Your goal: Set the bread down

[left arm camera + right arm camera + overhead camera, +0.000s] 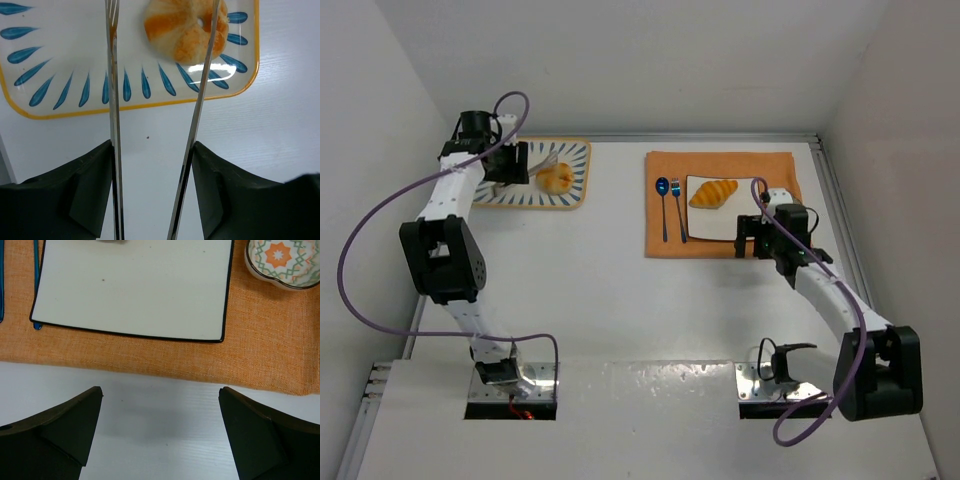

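The left claw (152, 150) grasps the tongs (114, 100), their arms loose about the bun (182, 27) on the tray (75, 30), while the croissant (713, 193) lies on the white plate (710, 228) and the right claw (160, 390) is released, so I think an off-centre squeeze may let the round bun roll out.

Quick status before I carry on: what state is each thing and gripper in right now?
left gripper: part open, holding the tongs.
tongs: spread, not pinching the bun.
bun: resting on the patterned tray.
croissant: lying on the white plate.
right gripper: open, empty.
small bowl: upright on the placemat.
spoon, fork: flat on the placemat.
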